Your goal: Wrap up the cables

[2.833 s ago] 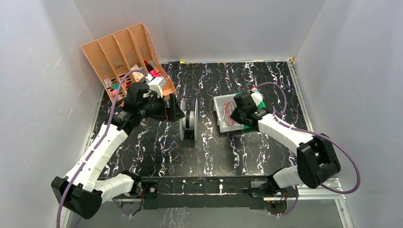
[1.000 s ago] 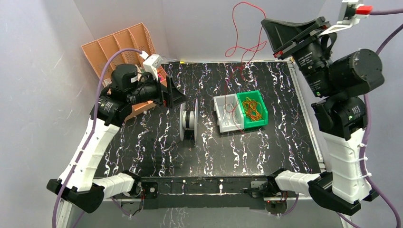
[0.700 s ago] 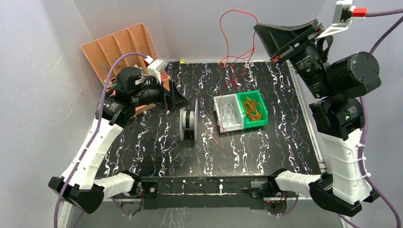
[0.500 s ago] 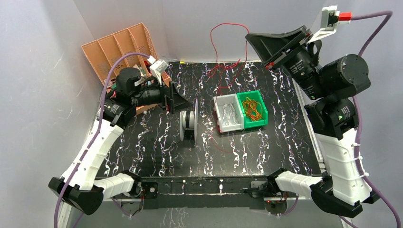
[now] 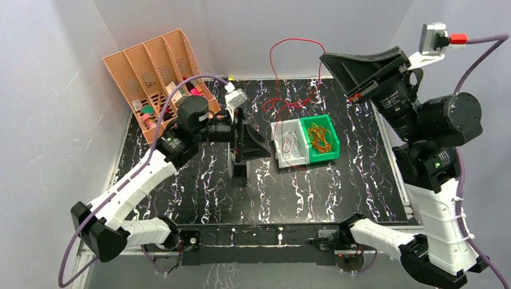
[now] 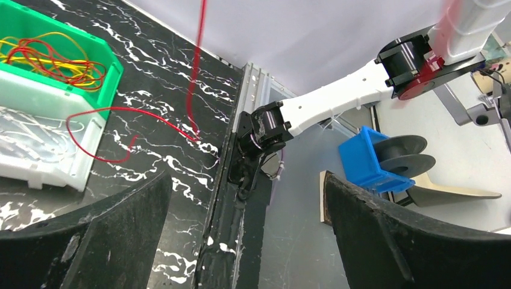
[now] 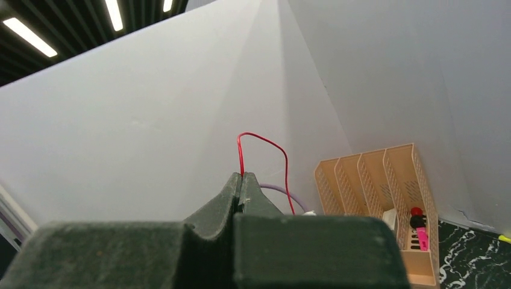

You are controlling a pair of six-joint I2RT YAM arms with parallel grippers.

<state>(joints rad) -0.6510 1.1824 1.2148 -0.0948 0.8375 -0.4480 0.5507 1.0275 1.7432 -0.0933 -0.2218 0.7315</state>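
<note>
A thin red cable (image 5: pixel 288 103) arches up from the table's far side, and my right gripper (image 5: pixel 326 58), raised high at the right, is shut on it. The right wrist view shows the cable (image 7: pixel 263 141) pinched between the closed jaws of the right gripper (image 7: pixel 242 176). Its lower end trails over the white bin (image 5: pixel 281 149). My left gripper (image 5: pixel 256 148) hovers open over the grey spool (image 5: pixel 240 167), partly hiding it. In the left wrist view the left gripper (image 6: pixel 247 178) holds nothing, and the cable (image 6: pixel 196 66) hangs ahead of it.
A green bin (image 5: pixel 328 144) holding tangled yellow and red wires sits against the white bin. An orange file organiser (image 5: pixel 150 66) with small items stands at the back left. Grey walls enclose the table on three sides.
My left gripper has swung right from the organiser to above the spool. The right gripper, which lifted the cable out of the white bin, has risen high, still holding it.
</note>
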